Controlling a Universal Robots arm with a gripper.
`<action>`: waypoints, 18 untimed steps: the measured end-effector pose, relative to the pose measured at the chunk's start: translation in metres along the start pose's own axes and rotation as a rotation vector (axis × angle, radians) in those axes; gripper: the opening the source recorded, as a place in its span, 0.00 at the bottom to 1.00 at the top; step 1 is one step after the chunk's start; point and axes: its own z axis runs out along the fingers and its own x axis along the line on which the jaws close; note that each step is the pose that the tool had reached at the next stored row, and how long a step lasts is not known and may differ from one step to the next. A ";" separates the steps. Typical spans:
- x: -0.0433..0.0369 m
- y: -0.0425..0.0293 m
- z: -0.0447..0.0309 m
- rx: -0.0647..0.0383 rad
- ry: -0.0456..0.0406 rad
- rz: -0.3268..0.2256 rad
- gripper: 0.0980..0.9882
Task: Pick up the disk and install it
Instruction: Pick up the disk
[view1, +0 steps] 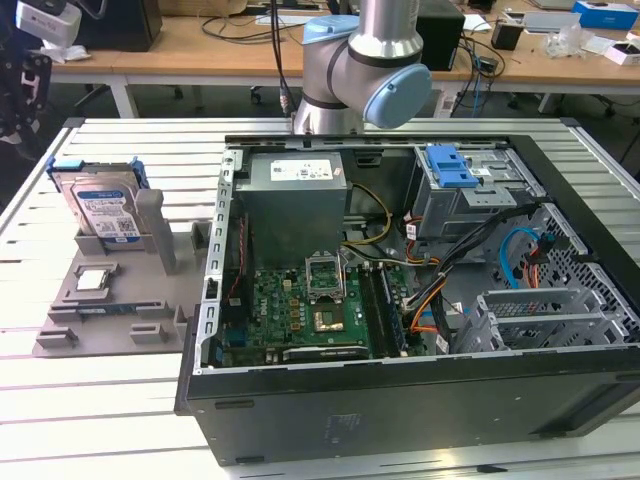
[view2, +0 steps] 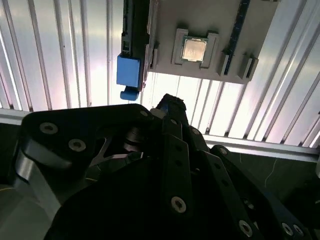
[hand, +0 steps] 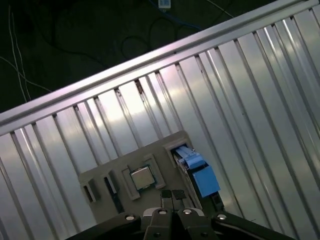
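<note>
Disk (view1: 100, 205) stands upright on edge in a slot of the grey fixture tray (view1: 110, 320), near the edge of the slatted aluminium tabletop (view1: 100, 400) at the exterior view's left. It is not yet picked up. CPU chip (view1: 92, 280) lies flat in the same tray, just beside the disk. Open computer case (view1: 400, 300) sits mid-tabletop, well apart from the disk, with the power-supply box (view1: 295, 195) inside. In the first wrist view, the end effector (hand: 173, 196) hangs above the tray, fingertips clenched together on nothing, near the disk's blue carrier (hand: 200, 175) and not touching it.
</note>
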 end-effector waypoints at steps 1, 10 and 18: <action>0.0000 0.0000 0.0000 0.000 0.0005 -0.014 0.01; 0.0000 0.0000 0.0000 -0.003 0.0046 -0.130 0.01; 0.0000 0.0000 0.0000 -0.005 0.0082 -0.233 0.01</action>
